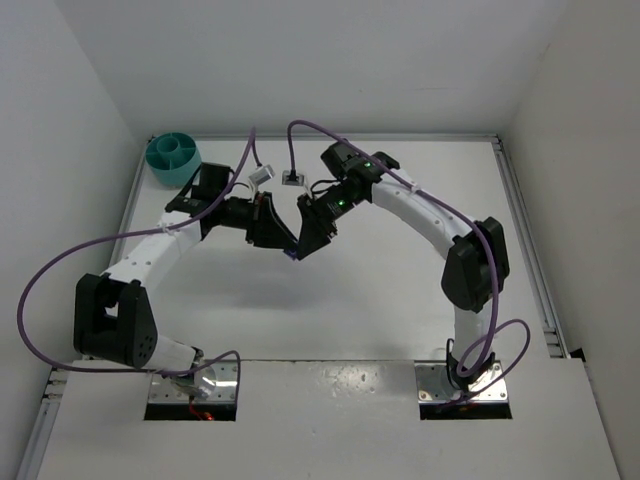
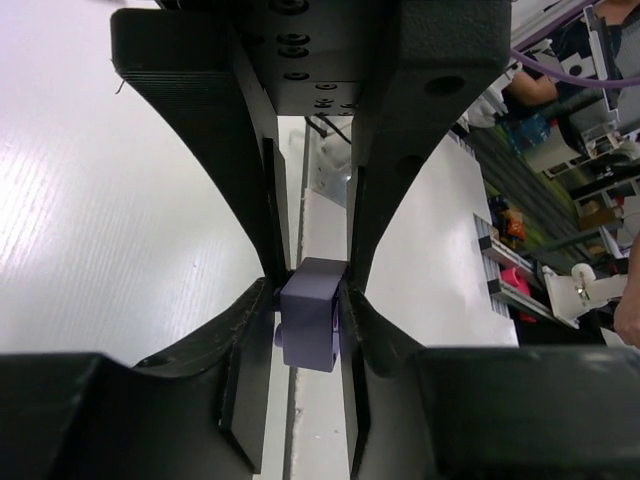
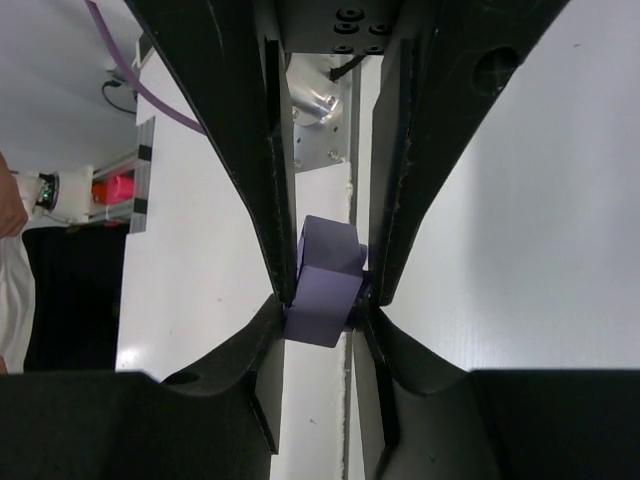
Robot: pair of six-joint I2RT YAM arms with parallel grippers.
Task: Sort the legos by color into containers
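White table (image 1: 380, 300), left tool (image 2: 312, 285) and right tool (image 3: 330, 290) both clamped on one purple lego (image 2: 312, 325) between them; teal bowl (image 1: 173, 157) well beyond left tool, lego not yet in it.

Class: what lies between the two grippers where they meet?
A purple lego, pinched by the left gripper and the right gripper alike; both wrist views show it.
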